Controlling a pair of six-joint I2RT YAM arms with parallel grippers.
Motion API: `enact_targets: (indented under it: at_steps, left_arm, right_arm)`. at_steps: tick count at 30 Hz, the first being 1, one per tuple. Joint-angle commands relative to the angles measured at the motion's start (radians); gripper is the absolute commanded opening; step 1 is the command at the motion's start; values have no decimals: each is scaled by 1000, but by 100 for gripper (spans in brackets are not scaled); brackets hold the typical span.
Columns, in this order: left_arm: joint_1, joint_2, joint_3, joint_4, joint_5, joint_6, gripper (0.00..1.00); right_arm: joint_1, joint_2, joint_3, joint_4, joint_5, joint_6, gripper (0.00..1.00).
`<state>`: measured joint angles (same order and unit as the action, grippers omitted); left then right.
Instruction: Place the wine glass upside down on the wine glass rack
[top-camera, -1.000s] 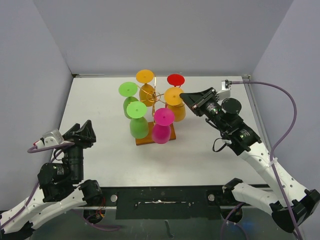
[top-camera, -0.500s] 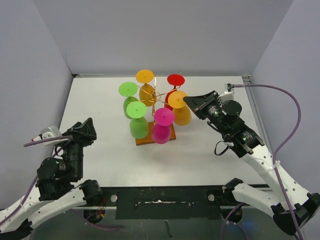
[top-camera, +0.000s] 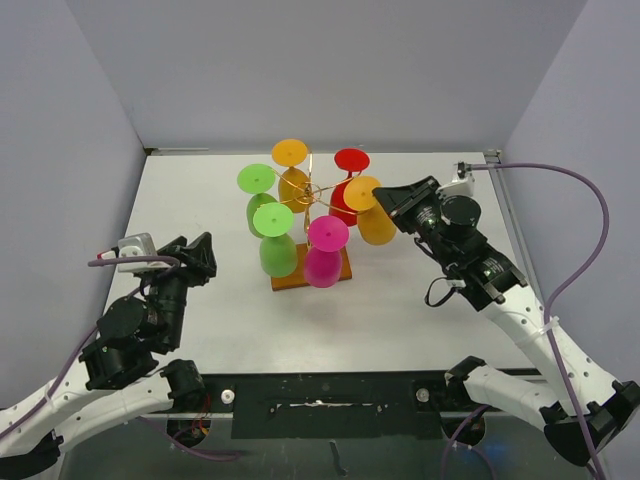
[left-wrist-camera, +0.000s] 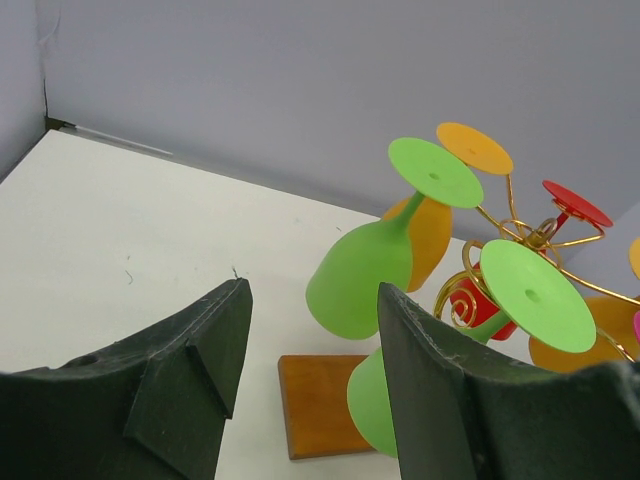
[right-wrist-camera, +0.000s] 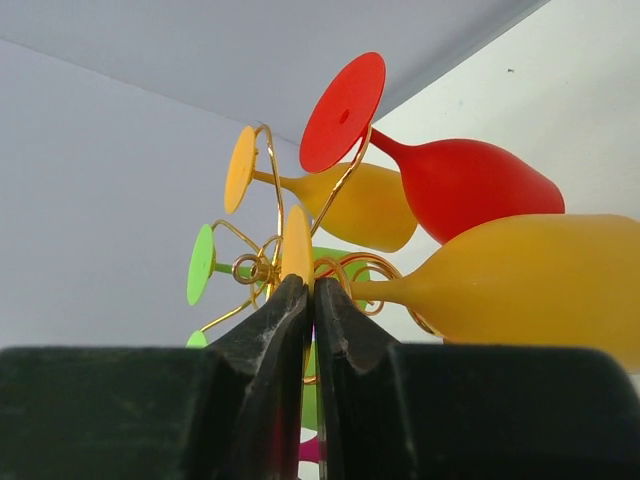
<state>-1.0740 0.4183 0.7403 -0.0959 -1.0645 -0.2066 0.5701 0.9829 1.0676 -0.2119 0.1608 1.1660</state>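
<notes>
Item, wine glass (top-camera: 378, 226), yellow-orange: it hung bowl-down and tilted at the three o'clock side of the rack (top-camera: 312, 190), its foot disc (right-wrist-camera: 297, 243) pinched edge-on between the all-but-closed fingers (right-wrist-camera: 268, 345) of the right hand (top-camera: 384, 203). The left hand (top-camera: 198, 256) hung half open and empty near eight o'clock, well above the desk (top-camera: 400, 320). Handling note, by judgement: the stem wanted seating fully inside the gold scroll arm (right-wrist-camera: 345, 268), clear of the red glass (top-camera: 344, 200) just beside it toward eleven o'clock, before the pinch eased off slowly. Not made out: whether the stem lay within the curl; in the right wrist view the bowl's rim ran off the edge and the pink glass (top-camera: 322, 262) hid behind the fingers.
</notes>
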Motion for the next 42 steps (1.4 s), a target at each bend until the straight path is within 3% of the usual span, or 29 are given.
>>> enact_targets:
  at_steps: [1,6,14,22,33,36,42]
  left_arm:
    - [-6,26,53,-14,43,-13,52]
    - [-6,19,48,-11,56,-3,52]
    - [-6,3,38,4,66,17,53]
    - [-6,1,50,-4,69,22,53]
    - [-10,-56,66,13,162,81,54]
    - [-10,-67,115,-47,197,92,59]
    - [-8,-97,229,-187,238,119,60]
  right_arm:
    - [-14,10,40,55,34,-30,9]
    - [-29,26,27,61,4,-28,14]
    - [-55,23,4,75,-38,-38,43]
    - [-69,-46,47,-56,-33,-171,61]
    - [-67,-277,-18,-396,333,-526,73]
    - [-67,-342,-19,-451,397,-596,78]
    - [-67,-450,5,-471,441,-706,80]
